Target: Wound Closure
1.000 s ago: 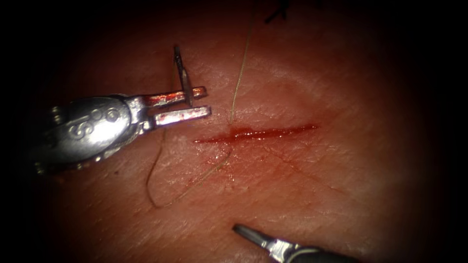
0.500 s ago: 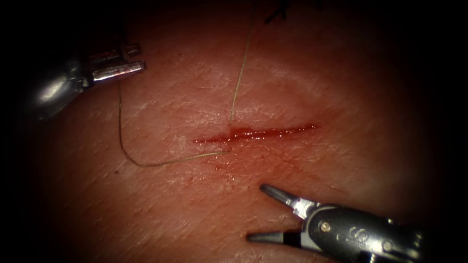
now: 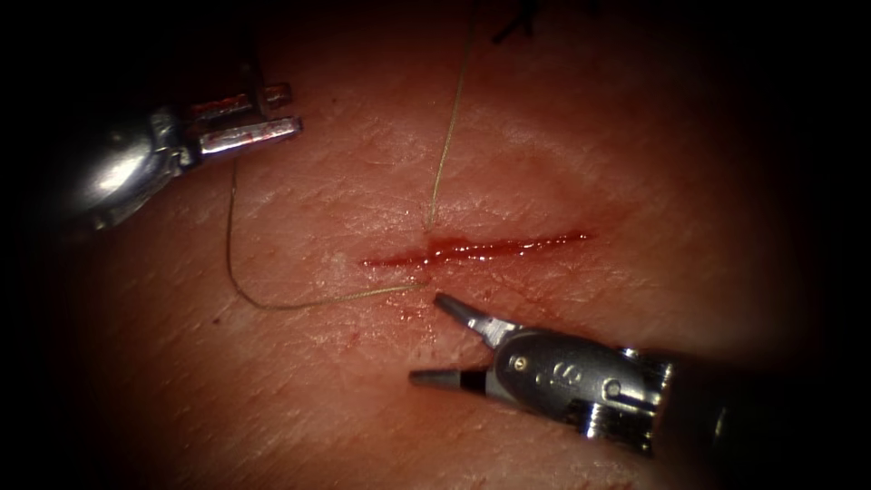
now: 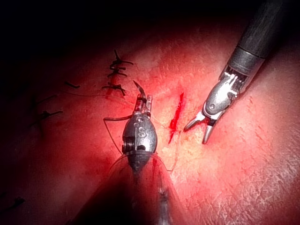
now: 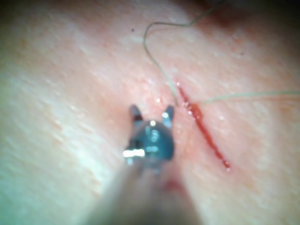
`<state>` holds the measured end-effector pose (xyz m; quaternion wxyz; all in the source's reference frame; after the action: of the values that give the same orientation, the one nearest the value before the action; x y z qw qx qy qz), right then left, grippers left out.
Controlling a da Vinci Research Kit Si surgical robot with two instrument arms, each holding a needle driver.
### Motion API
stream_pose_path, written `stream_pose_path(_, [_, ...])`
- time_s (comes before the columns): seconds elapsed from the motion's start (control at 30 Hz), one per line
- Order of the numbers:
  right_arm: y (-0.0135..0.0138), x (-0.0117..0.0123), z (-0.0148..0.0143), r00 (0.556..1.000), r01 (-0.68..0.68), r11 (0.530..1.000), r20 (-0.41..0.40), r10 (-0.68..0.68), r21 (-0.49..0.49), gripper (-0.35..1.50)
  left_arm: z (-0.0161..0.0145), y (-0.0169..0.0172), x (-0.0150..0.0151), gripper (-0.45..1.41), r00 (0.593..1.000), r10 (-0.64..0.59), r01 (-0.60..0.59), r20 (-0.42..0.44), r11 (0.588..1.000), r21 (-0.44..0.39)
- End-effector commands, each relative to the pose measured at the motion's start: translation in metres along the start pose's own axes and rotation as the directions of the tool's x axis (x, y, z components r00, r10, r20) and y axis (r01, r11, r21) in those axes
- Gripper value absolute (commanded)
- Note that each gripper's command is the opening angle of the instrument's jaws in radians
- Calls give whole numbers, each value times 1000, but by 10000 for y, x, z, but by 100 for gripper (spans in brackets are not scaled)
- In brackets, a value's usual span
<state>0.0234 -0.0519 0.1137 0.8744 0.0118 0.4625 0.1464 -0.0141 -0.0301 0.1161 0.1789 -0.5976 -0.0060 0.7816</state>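
Both pincers [image 3: 249, 116] [image 3: 434, 343] flank cut [image 3: 476, 248], running left-right; needle [image 4: 139, 87] in left.

Your left tool [image 4: 143, 104] grips the needle [image 4: 139, 87] beside the cut [image 4: 176, 117]; your right tool [image 4: 199, 129] hangs open-jawed opposite, holding nothing.

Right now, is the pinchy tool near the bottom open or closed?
Open. The right tool has its two jaws spread in a wide V beside the cut, with nothing between them.
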Motion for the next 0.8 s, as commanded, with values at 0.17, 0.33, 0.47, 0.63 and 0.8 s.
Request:
stream_pose_path(0.17, [12,4,9,1000,-10,1000,-11,10,-27,109,6,1,-4,-45,1000,3,-3,-3,1000,-4])
stream_pose_path(0.33, [17,10,13,1000,-7,999,-13,7,-35,108,7,3,-3,-45,1000,3,-3,-6,1000,-8])
stream_pose_path(0.47, [20,14,21,1000,-7,999,-11,6,-40,106,8,4,-2,-45,1000,3,-3,-7,1000,-9])
stream_pose_path(0.63, [24,17,31,1000,-12,999,-12,11,-39,103,10,7,0,-45,1000,3,-3,-10,1000,-13])
stream_pose_path(0.8, [32,13,35,1000,-14,1000,-21,13,-22,71,11,10,1,-45,1000,3,-3,-13,1000,-17])
